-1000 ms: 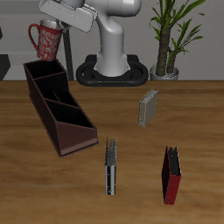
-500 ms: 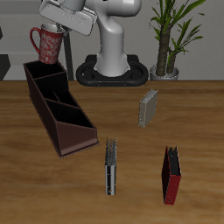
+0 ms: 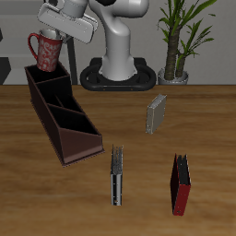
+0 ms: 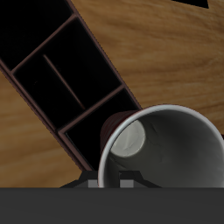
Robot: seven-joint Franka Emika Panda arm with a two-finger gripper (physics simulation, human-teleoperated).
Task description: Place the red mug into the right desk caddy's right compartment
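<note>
The red mug (image 3: 46, 53), with a pale swirly pattern and its handle to the side, hangs in the air with my gripper (image 3: 54, 35) shut on its rim. It hovers just above the back end of the right desk caddy (image 3: 63, 118), a long maroon-brown tray with dividers. In the wrist view the mug's light grey inside (image 4: 162, 149) fills the lower right of the picture. Under it lies the caddy's squarish end section, the right compartment (image 4: 91, 131), with nothing in it. The mug's base is a little above the caddy's rim and touches nothing.
A grey book (image 3: 156, 113) stands upright mid-table, beside the caddy. A dark book (image 3: 117, 175) and a red book (image 3: 181, 184) sit nearer the front edge. The robot base (image 3: 115, 69) and a potted plant (image 3: 180, 41) are at the back.
The gripper has come down with the mug, which now hangs lower and closer to the caddy's back end. Nothing else has moved.
</note>
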